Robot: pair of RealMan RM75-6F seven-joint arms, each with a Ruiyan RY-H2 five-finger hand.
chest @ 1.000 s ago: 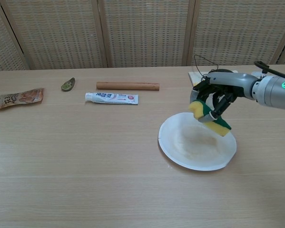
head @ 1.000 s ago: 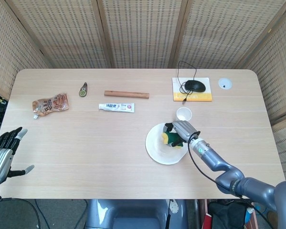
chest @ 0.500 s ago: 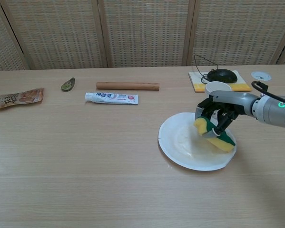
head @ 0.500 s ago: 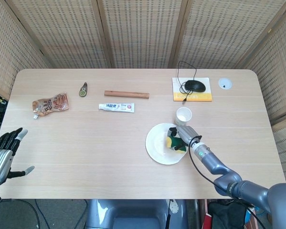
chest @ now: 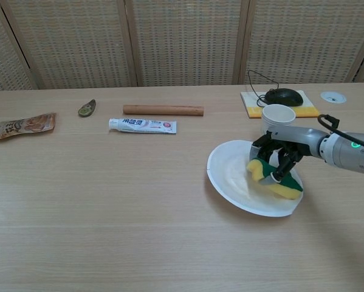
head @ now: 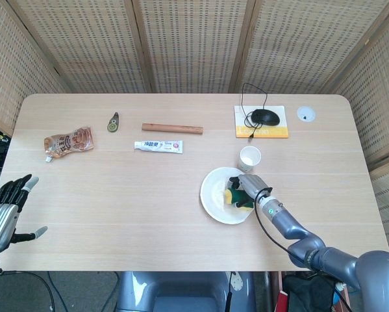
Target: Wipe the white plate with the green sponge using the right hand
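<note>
The white plate lies on the table right of centre. My right hand grips the green and yellow sponge and presses it onto the right part of the plate. The sponge's yellow face shows toward me in the chest view, its green side under the fingers. My left hand hangs off the table's left edge in the head view, fingers spread, holding nothing.
A white cup stands just behind the plate, close to my right hand. Further back are a mouse on a yellow pad, a toothpaste tube, a brown stick, a snack pouch and a small green item.
My right hand came down with the sponge from above the plate onto its surface. The plate has shifted slightly to the right.
</note>
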